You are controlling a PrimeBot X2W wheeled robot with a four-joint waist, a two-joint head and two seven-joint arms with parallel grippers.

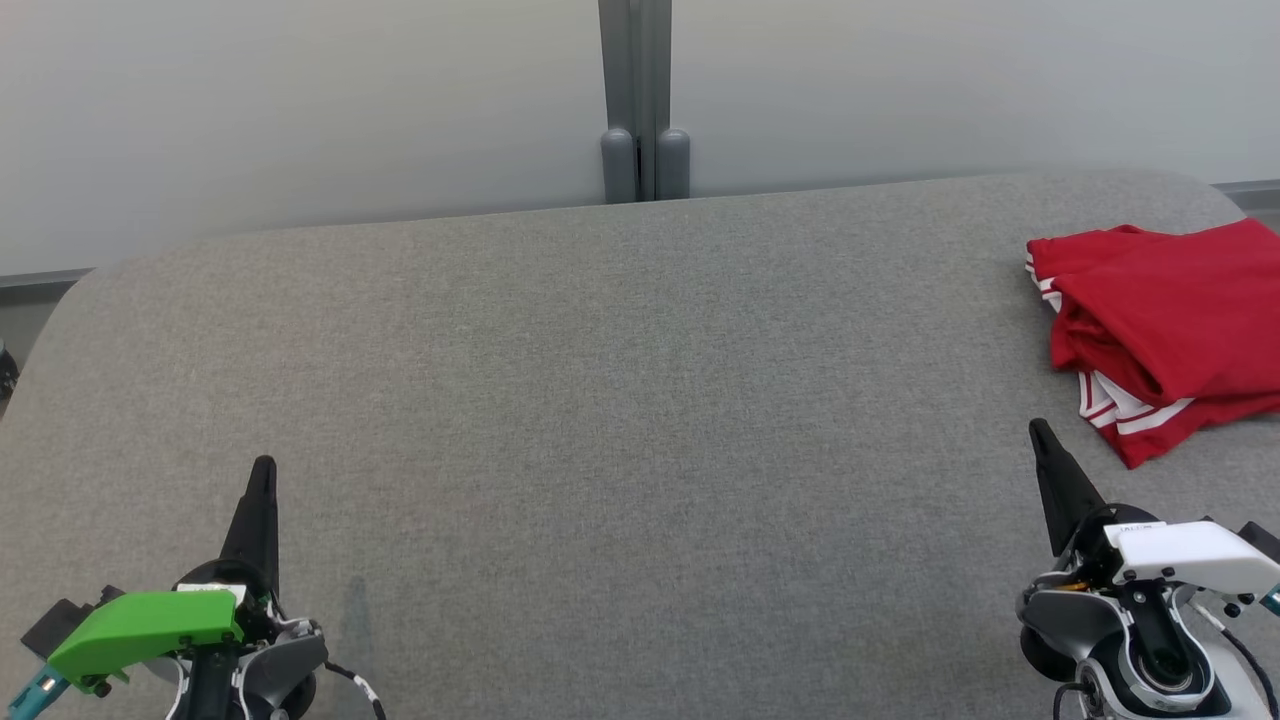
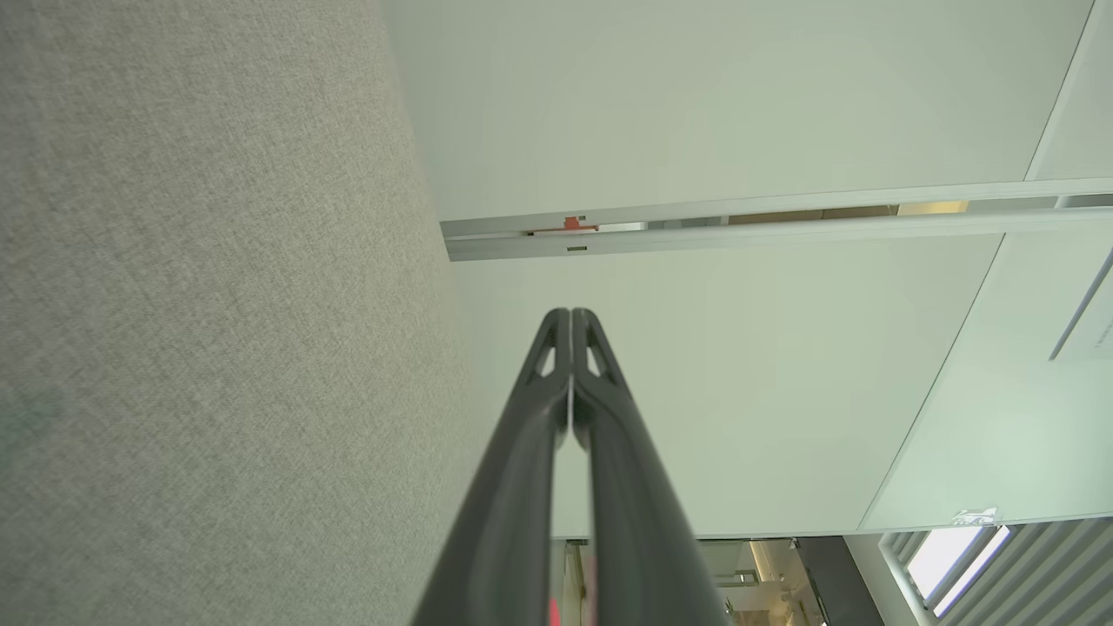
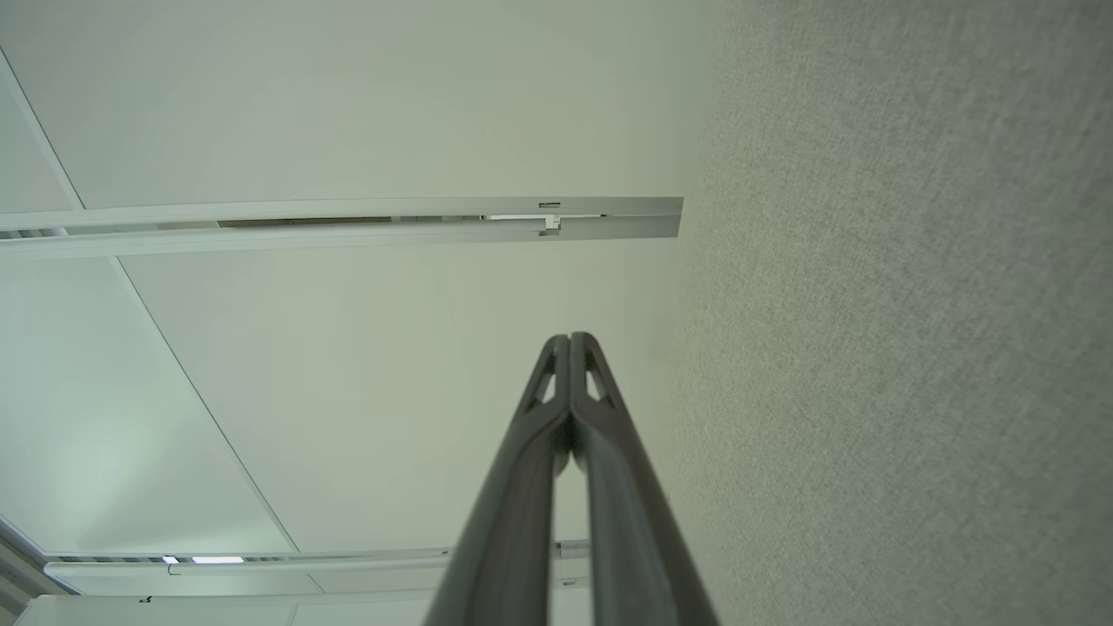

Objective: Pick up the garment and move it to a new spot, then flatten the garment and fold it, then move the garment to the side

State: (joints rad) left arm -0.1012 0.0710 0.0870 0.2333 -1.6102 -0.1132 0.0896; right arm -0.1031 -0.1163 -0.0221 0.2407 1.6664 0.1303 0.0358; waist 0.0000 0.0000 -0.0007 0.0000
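- Head view: the red garment (image 1: 1175, 320) with white stripes lies folded at the far right edge of the grey table (image 1: 600, 380).
- The left pincer (image 1: 262, 478) sits at lower left, fingers pressed together, holding nothing.
- The right pincer (image 1: 1042, 435) is near the garment but apart from it, likewise closed and empty.
- Both wrist views show the fingertips meeting.

No legible text: tiny white label (image 1: 1135, 527) on the right hand (image 1: 1040, 432), print too blurred
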